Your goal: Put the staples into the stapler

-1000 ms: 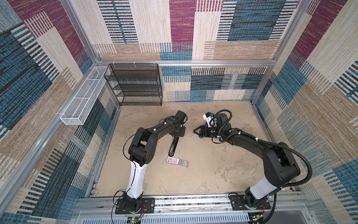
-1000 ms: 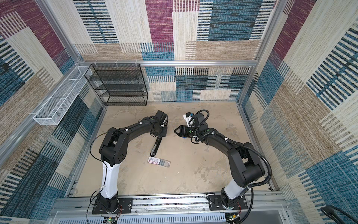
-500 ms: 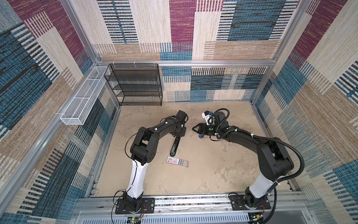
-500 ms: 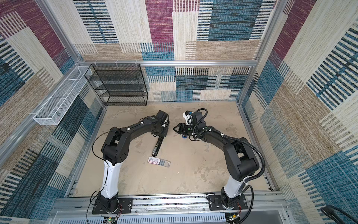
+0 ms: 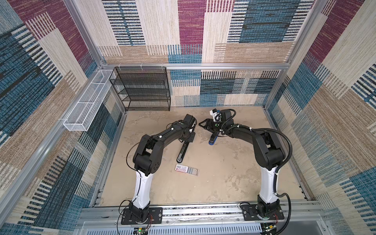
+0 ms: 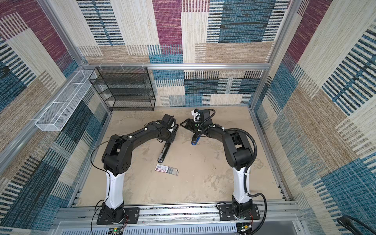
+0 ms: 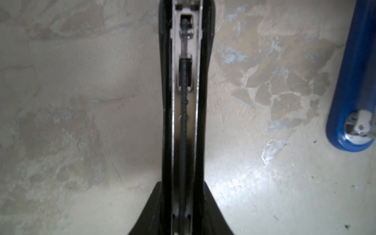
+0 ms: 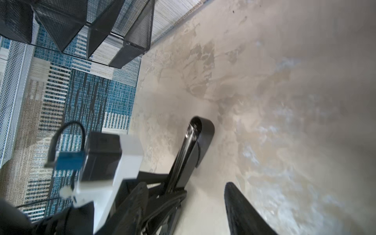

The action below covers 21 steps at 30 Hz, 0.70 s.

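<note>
The stapler (image 5: 183,151) is black and lies on the table with its top open. Its metal channel and spring (image 7: 184,97) show in the left wrist view. My left gripper (image 7: 183,186) is shut on the stapler's rear end, one finger on each side, and appears in both top views (image 5: 188,139) (image 6: 169,138). The staples (image 5: 186,169) (image 6: 166,169), grey strips in a clear tray with a white-and-red barcoded card, lie in front of the stapler, untouched. My right gripper (image 8: 184,186) (image 5: 201,123) is open and holds nothing. It points at the left gripper from the right.
A blue stapler body (image 5: 213,140) (image 7: 354,85) lies under the right wrist, right of the black one. A black mesh shelf (image 5: 142,89) stands at the back left. A white mesh basket (image 5: 87,103) hangs on the left wall.
My left gripper has narrowed onto the black stapler. The right gripper has pulled back from the blue body toward the rear, staying open.
</note>
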Motion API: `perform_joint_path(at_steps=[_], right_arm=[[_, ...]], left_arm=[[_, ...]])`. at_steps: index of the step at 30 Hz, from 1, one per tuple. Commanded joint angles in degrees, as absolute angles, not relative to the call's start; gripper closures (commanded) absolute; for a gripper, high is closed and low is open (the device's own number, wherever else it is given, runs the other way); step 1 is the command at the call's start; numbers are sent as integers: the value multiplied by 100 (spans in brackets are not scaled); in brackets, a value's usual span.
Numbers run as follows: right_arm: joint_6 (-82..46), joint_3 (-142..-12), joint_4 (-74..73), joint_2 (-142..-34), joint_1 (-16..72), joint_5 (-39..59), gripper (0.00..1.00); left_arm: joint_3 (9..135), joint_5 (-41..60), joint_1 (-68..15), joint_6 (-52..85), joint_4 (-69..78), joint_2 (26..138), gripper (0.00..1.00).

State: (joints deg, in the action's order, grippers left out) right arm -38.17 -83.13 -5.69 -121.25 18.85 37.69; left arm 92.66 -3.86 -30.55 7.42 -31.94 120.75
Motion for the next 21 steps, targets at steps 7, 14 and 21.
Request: perform_joint_path(at_steps=[7,14,21], right_arm=[[-4598,-9492,-820,-13347,1854,4316,35],[-4854,-9781,-1186,-13778,1864,5018,37],[-5099,-9913,-1455,-14039,1916,5320,47]], left_arm=[[9344,-177,-3056,633,-2936,12065,92],[9373,-10,-3059,681,-2885,12098,92],[9489,77,-3057,725,-2857,12197,89]])
